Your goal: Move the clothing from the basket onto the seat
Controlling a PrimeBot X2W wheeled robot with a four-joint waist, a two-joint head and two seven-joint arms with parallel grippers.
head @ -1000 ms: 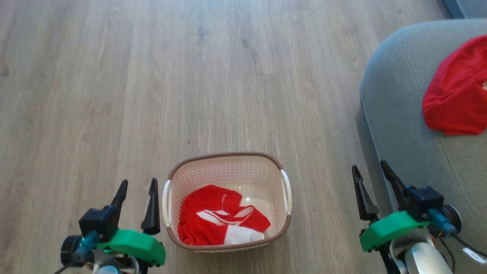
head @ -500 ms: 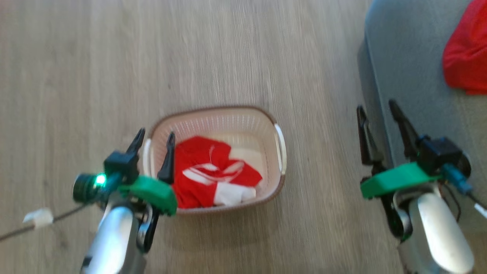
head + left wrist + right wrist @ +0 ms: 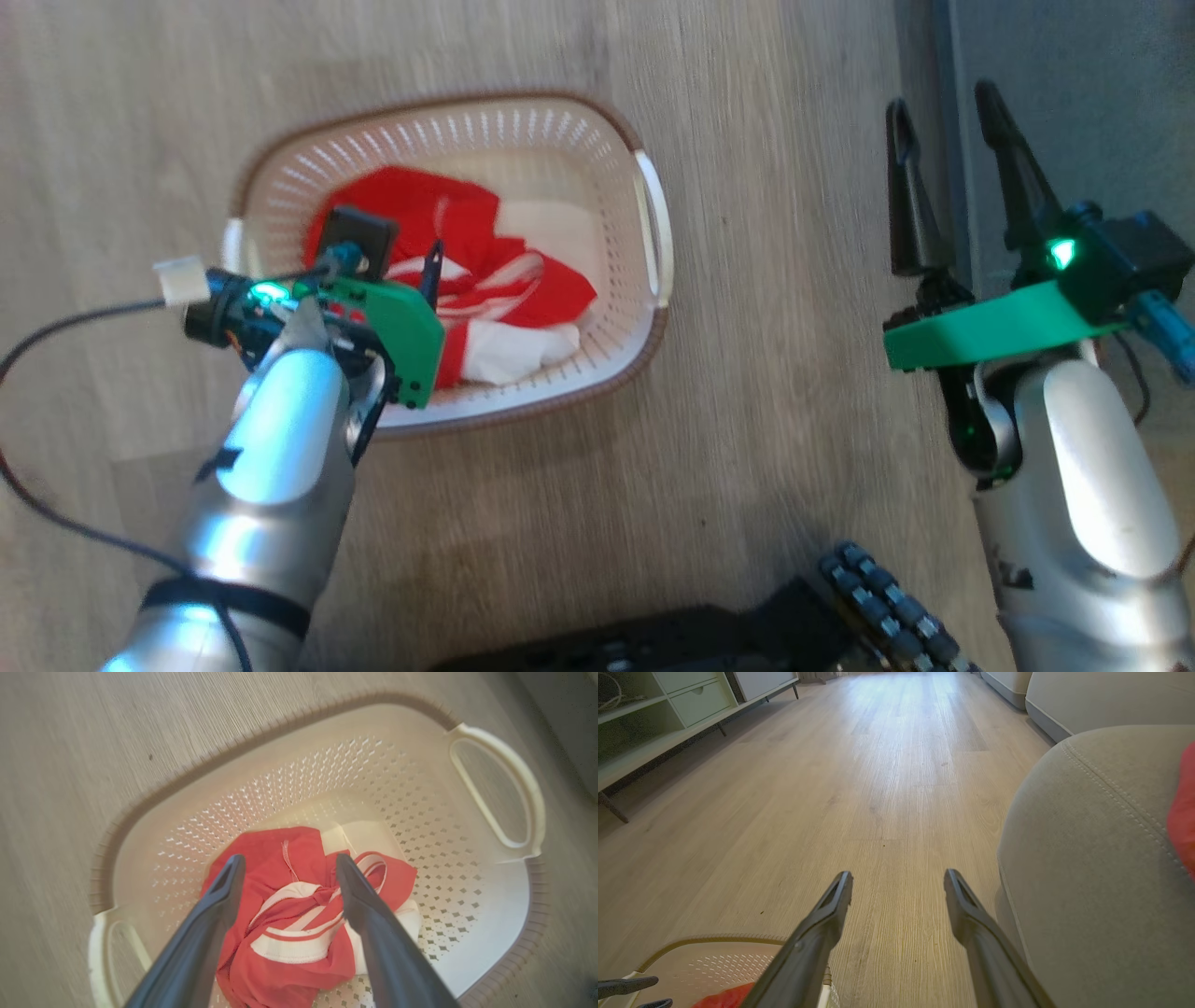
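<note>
Two arms forward, both hands spread wide

The left hand [image 3: 289, 860] tips steeply downward, its two dark fingers [image 3: 210, 924] parted and gripping nothing. Its silver left forearm [image 3: 280, 439] slants up from the head view's lower left, with a green light glowing at the wrist. The right hand [image 3: 943, 98] points straight up the head view, level, fingers equally parted, above its pale right forearm [image 3: 1083, 467] and green wrist plate [image 3: 990, 327].
</note>
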